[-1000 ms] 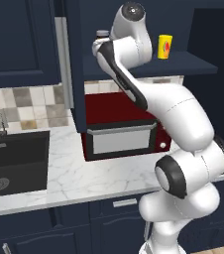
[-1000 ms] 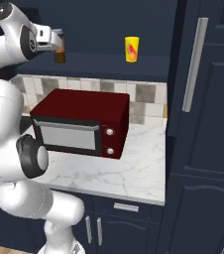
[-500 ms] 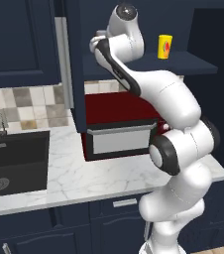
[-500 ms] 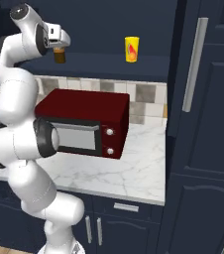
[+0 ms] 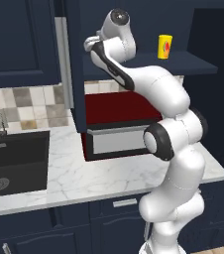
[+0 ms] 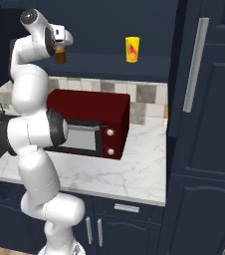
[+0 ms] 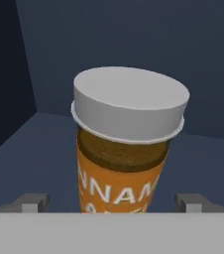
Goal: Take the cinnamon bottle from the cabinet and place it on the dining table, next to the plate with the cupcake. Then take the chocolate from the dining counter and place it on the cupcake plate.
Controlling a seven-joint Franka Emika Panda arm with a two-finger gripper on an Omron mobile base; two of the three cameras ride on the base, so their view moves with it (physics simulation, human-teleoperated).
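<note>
Hand view, cinnamon bottle (image 7: 126,144) — between open pincer (image 7: 114,202) tips

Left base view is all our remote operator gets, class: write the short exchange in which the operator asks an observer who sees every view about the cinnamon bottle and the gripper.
Operator: The arm blocks the shelf. Is the cinnamon bottle there?
Observer: Yes. The right base view shows the cinnamon bottle upright on the cabinet shelf, right by the hand.
Operator: Are the jaws on it?
Observer: No. In the hand view the gripper is open, one fingertip either side of the bottle and a gap at each.
Operator: I see a yellow cup on that shelf. Is it near the bottle?
Observer: In the right base view the yellow cup stands well apart from the bottle, towards the tall cabinet door.
</note>
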